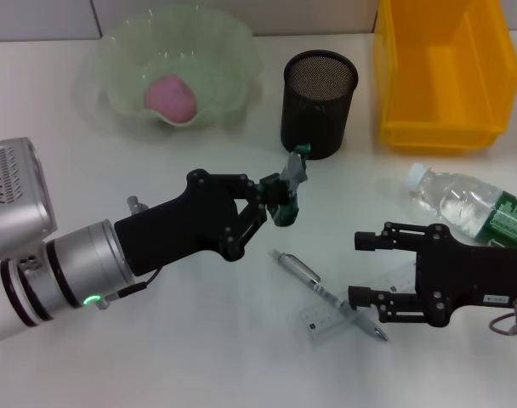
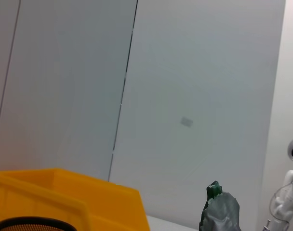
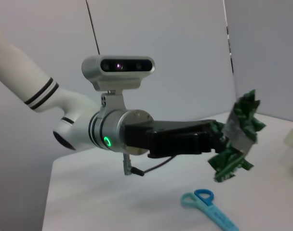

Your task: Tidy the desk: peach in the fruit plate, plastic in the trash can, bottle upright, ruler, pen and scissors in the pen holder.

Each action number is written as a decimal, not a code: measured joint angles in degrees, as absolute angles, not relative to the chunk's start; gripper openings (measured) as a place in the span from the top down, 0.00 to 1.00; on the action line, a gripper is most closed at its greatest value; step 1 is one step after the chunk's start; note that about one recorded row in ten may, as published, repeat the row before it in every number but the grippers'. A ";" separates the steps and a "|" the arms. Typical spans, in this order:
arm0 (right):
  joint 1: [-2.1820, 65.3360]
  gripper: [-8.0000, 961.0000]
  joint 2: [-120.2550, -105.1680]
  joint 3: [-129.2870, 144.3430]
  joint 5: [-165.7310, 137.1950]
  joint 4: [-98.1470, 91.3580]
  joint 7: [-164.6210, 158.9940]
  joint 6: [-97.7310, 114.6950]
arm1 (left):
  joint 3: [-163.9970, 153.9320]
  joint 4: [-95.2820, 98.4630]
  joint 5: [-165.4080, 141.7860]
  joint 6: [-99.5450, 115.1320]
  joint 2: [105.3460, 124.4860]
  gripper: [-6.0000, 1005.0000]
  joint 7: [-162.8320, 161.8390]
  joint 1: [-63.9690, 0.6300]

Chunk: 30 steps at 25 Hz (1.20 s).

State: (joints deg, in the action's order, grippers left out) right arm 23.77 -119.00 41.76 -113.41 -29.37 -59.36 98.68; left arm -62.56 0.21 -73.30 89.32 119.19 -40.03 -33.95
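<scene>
My left gripper (image 1: 280,199) is shut on a crumpled green and silver plastic (image 1: 294,173) wrapper, held above the table just in front of the black mesh pen holder (image 1: 320,100). The plastic (image 3: 238,137) also shows in the right wrist view, with blue scissors (image 3: 209,211) on the table below it. The peach (image 1: 171,96) lies in the green glass fruit plate (image 1: 233,51). The bottle (image 1: 467,208) lies on its side at the right. My right gripper (image 1: 355,269) is open, low over the pen (image 1: 305,274) and clear ruler (image 1: 325,320).
The yellow trash can (image 1: 445,127) stands at the back right beside the pen holder. Its wall (image 2: 64,192) and the pen holder's rim (image 2: 26,224) show in the left wrist view, left of the held plastic (image 2: 219,209).
</scene>
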 joint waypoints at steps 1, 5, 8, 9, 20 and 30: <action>24.13 0.23 -119.01 41.74 -112.76 -28.45 -59.01 98.15 | -61.91 -0.87 -72.81 89.06 119.23 0.97 -39.08 -34.53; 24.65 0.23 -119.04 41.74 -110.34 -26.40 -58.55 96.90 | -59.91 -2.45 -72.69 88.68 119.24 0.97 -37.40 -35.09; 24.99 0.23 -119.06 41.74 -107.61 -24.09 -57.77 95.90 | -57.77 -3.94 -72.82 88.38 119.26 0.97 -35.44 -35.44; 25.32 0.23 -119.07 41.75 -106.18 -22.62 -57.66 95.07 | -56.71 -4.57 -72.97 87.97 119.26 0.97 -34.79 -35.65; 27.23 0.24 -119.39 41.73 -99.91 -14.69 -57.51 91.53 | -52.73 -7.52 -73.67 87.34 119.27 0.97 -32.59 -36.41; 28.31 0.24 -119.62 41.53 -93.93 -6.46 -55.21 88.57 | -47.08 -9.79 -78.10 85.29 119.26 0.97 -30.38 -37.02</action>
State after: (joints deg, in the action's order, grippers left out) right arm 28.31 -119.62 41.53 -93.93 -6.46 -55.21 88.57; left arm -47.08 -9.79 -78.10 85.29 119.26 -30.38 -37.02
